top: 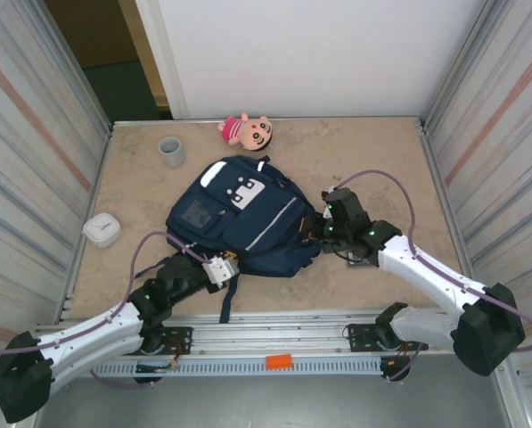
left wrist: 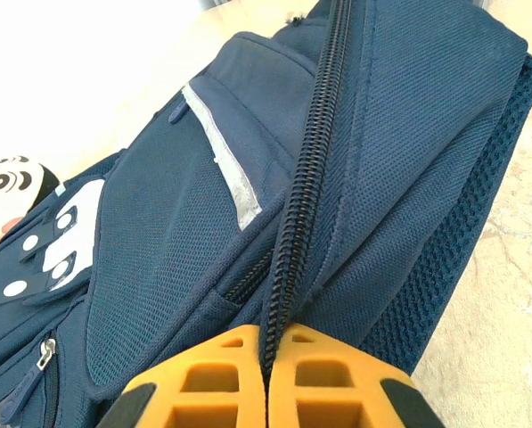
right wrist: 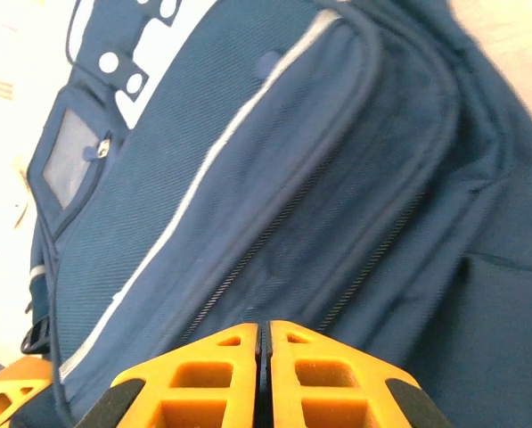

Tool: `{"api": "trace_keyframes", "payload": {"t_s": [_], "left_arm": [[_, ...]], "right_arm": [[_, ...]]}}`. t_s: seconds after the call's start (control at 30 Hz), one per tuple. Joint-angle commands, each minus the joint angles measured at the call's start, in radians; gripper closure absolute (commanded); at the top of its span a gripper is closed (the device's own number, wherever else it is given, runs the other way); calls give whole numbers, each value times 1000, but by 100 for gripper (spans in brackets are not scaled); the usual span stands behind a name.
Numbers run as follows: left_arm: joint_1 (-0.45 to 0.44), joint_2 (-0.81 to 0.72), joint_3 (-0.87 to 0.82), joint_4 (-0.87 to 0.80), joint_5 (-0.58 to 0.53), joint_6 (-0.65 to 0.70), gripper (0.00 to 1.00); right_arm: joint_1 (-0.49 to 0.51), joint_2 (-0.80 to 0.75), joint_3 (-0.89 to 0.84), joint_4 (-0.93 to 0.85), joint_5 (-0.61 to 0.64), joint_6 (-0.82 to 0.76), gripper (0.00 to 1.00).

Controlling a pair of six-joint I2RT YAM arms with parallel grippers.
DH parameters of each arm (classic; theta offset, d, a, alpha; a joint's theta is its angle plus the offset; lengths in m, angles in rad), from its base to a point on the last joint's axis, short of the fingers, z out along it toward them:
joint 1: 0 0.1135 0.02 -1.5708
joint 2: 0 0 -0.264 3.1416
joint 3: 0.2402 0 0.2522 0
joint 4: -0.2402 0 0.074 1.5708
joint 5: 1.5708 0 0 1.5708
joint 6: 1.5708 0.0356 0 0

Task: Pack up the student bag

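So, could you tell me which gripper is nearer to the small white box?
Left. The left gripper is at the near edge of the student bag, right of the white box; the right gripper is beyond the bag, at its right side.

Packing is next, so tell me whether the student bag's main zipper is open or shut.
Open along the stretch visible: on the student bag, the zipper teeth lie parted, along a free edge.

The left gripper [left wrist: 267, 385] has its orange fingers [left wrist: 203, 388] pressed together at the bottom edge. The black zipper [left wrist: 306, 178] of the student bag [left wrist: 159, 232] runs down between them. A white stripe [left wrist: 225, 160] crosses the navy fabric, and the beige table [left wrist: 506, 294] lies at the right.
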Motion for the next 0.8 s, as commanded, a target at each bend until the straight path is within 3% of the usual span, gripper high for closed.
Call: {"api": "trace_keyframes", "payload": {"t_s": [0.0, 0.1, 0.2, 0.33, 0.4, 0.47, 0.53, 0.67, 0.77], "left_arm": [[8, -24, 45, 60, -56, -27, 100], [14, -33, 54, 36, -62, -47, 100], [18, -50, 90, -35, -69, -106, 100], [19, -70, 167, -145, -58, -293, 68], [19, -69, 217, -220, -78, -454, 51], [20, -60, 287, -351, -94, -624, 40], [19, -45, 355, -487, -127, -782, 35], [19, -46, 446, -798, -297, -1257, 28], [37, -74, 421, -840, -256, -1410, 25]], "right_arm": [[-100, -9, -34, 13, -59, -84, 100], [-174, 19, -52, 49, -149, -87, 100], [-160, 17, -62, 80, -179, -67, 100], [-122, -10, -92, 112, -165, -25, 100], [-115, -10, -104, 117, -167, -14, 100], [-106, -4, -107, 114, -158, -10, 100], [-96, -1, -110, 115, -157, -9, 100], [-60, -2, -106, 123, -158, -17, 100], [-41, -1, -100, 114, -153, -30, 100]]}}
